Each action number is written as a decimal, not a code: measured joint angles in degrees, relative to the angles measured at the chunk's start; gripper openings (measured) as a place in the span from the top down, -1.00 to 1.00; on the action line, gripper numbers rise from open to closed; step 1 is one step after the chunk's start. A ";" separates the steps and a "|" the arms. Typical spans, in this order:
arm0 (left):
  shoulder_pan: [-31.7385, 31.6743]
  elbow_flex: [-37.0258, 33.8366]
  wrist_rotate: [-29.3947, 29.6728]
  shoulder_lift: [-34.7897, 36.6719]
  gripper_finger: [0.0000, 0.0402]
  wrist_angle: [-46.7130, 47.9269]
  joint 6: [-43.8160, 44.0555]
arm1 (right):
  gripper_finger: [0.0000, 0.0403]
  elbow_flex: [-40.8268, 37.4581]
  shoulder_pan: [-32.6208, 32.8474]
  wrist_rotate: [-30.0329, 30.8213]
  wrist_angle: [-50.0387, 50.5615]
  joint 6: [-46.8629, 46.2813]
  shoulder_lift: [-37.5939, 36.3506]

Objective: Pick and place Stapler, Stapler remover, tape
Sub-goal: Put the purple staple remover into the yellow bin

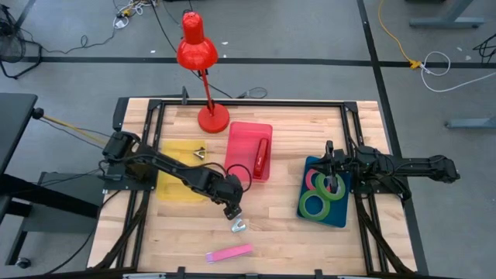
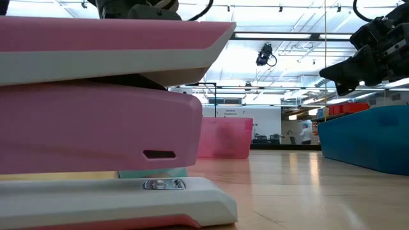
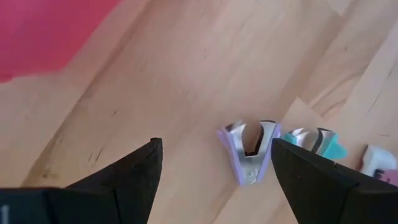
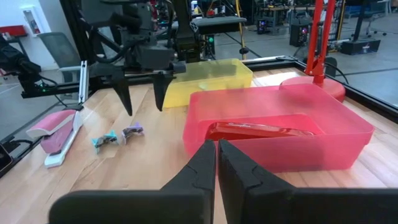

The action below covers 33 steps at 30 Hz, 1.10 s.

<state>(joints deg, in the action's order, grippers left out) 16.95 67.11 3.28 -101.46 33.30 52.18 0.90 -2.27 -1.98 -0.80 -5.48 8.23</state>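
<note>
My left gripper (image 1: 232, 211) hangs open a little above the table. A purple staple remover (image 3: 249, 152) lies on the wood below the gap between its fingers (image 3: 216, 143). A teal remover (image 3: 317, 142) lies beside it. A pink stapler (image 1: 229, 253) lies near the front edge. A red stapler (image 1: 261, 157) lies in the red bin (image 1: 246, 132). Green tape rolls (image 1: 314, 205) and a pinkish roll (image 1: 318, 180) lie in the blue bin (image 1: 341, 217). My right gripper (image 4: 216, 155) is shut, over that bin's far edge (image 1: 329, 157).
A yellow bin (image 1: 174, 186) at the left holds another staple remover (image 1: 200, 153). A red desk lamp (image 1: 209, 116) stands at the far edge. Bare wood lies between the red bin and the blue bin, and along the front edge to the right of the pink stapler.
</note>
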 joint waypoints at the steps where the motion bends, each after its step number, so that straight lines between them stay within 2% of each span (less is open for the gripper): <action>1: 0.01 0.00 -0.04 -0.04 -0.49 -0.02 0.02 | 0.90 0.01 -0.01 0.00 0.00 0.01 0.00; 12: 1.69 0.00 1.53 -0.79 -0.47 0.66 -0.13 | 0.90 0.01 0.00 0.00 0.00 0.00 0.00; 33: 1.95 -0.04 1.47 -4.22 -0.19 0.66 0.15 | 0.90 0.01 -0.01 0.00 0.00 0.00 0.00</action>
<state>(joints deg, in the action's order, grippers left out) 18.90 67.07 4.75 -105.68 33.97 52.34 0.91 -2.28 -1.98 -0.80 -5.48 8.23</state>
